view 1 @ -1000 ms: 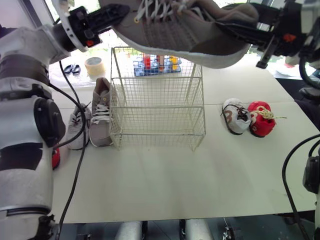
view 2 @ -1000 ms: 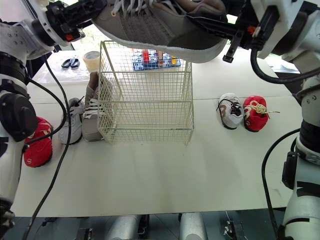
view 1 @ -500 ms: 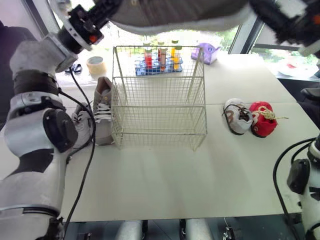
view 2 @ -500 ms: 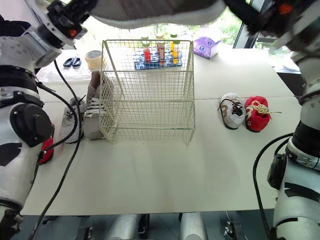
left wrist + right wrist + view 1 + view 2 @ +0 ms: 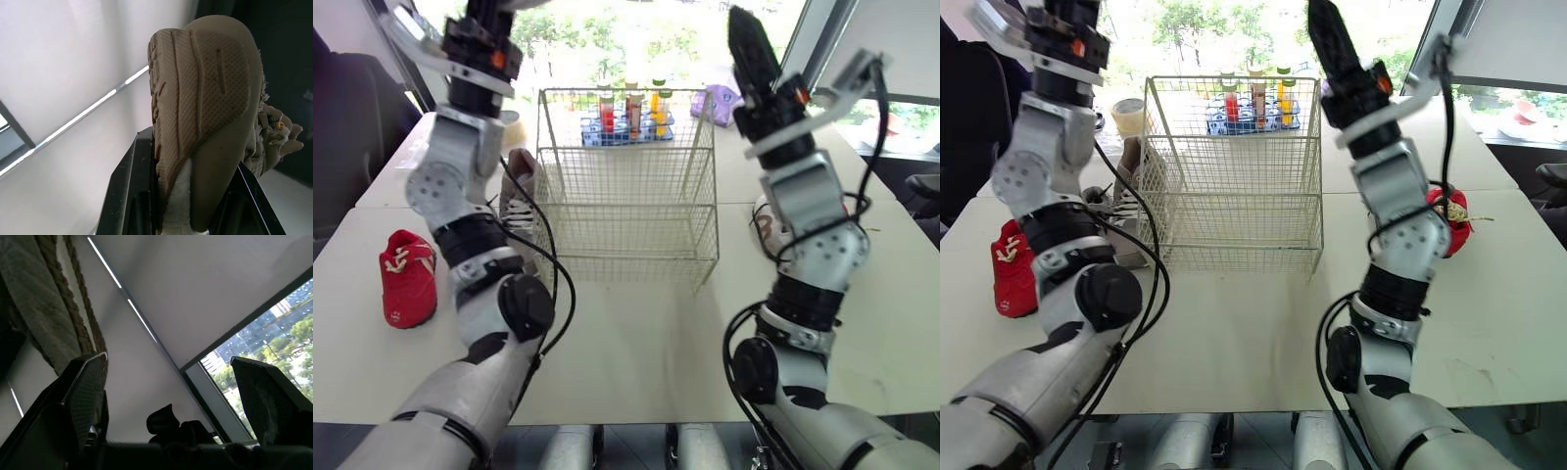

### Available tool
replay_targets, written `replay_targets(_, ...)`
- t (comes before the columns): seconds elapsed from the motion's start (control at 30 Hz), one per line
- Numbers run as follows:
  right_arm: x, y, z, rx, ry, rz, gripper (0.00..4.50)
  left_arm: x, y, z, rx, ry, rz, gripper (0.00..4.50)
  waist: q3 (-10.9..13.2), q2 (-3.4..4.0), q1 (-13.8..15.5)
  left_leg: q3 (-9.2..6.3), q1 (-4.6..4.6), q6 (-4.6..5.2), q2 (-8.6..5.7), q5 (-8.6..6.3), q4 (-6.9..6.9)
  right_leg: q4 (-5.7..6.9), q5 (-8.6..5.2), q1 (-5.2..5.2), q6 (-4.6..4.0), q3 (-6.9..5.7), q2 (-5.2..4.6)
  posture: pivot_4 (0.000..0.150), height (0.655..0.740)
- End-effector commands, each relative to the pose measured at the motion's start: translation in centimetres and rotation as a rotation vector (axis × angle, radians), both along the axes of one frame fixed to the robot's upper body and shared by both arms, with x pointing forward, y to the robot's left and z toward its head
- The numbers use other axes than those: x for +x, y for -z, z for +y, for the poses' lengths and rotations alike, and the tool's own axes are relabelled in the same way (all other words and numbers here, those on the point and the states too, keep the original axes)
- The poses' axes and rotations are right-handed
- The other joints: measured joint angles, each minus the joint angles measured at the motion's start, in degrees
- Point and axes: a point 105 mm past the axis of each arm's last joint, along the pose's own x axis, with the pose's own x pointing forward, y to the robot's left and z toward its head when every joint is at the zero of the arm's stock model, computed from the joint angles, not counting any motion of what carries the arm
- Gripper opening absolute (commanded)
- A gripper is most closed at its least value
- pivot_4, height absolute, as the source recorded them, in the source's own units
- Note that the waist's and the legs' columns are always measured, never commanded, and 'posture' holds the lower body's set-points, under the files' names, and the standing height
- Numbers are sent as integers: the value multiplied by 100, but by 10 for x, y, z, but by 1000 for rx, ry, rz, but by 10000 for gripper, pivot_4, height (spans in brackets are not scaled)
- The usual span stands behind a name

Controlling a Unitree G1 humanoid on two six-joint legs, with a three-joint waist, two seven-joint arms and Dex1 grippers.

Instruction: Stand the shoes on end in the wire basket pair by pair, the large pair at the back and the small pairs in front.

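My left gripper [image 5: 193,161] is shut on the large tan shoe [image 5: 205,73], raised high with the ribbed sole facing the wrist camera. My right gripper [image 5: 168,367] is open and raised too, nothing between its fingers [image 5: 742,39]; an edge of the tan shoe [image 5: 34,303] hangs beside it. The wire basket [image 5: 626,186] stands on the table with no shoes in it. The second large tan shoe [image 5: 516,181] lies against the basket's left side. A small red shoe [image 5: 408,276] lies at the far left. A small white shoe [image 5: 762,220] and another red shoe [image 5: 1451,217] lie right of the basket.
A blue rack of coloured tubes [image 5: 626,110] stands behind the basket, with a purple object [image 5: 718,98] to its right and a tape roll [image 5: 1121,116] to its left. A window runs behind the white table [image 5: 636,333].
My right gripper has opened and let go of the large tan shoe. Both arms have swung upward, and the left gripper alone now holds the shoe.
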Motion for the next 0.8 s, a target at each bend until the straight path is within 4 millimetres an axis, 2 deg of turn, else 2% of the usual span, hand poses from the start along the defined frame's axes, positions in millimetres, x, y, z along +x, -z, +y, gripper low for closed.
replay_targets(0.03, -8, -15, 4, 15, -26, -81, 43958, -17, -15, -5, -8, 14, -63, 6176, -4, -6, 8, -1, 0, 4, -2, -2, 3, 0, 0, 4, 0, 1, 2, 1500, 6563)
replay_targets(0.4, -15, -23, 22, -71, -53, -162, 43958, -14, 8, -30, 80, 38, 8, 6176, -5, -8, -39, -2, 2, 8, -3, -4, -1, 0, -1, 0, -1, 6, 18, 1500, 6563)
replay_targets(0.57, -24, -28, 31, -89, -77, -198, 43958, -13, 30, -55, 192, 37, 39, 6176, -5, -8, -31, 1, 2, 8, -3, -4, -1, -1, -1, 0, -1, 9, 18, 1500, 6563)
replay_targets(0.7, -22, -27, 31, -91, -56, -187, 43958, -24, 43, -69, 251, 67, 13, 6176, -5, -8, -33, 1, 2, 8, -3, -4, 1, -1, -1, 0, -2, 10, 17, 1500, 6563)
replay_targets(0.8, -20, -26, 29, -91, -38, -180, 43958, -25, 51, -72, 253, 70, 31, 6176, -5, -8, -31, 1, 2, 8, -2, -4, 0, -2, -2, -2, -2, 10, 18, 1500, 6563)
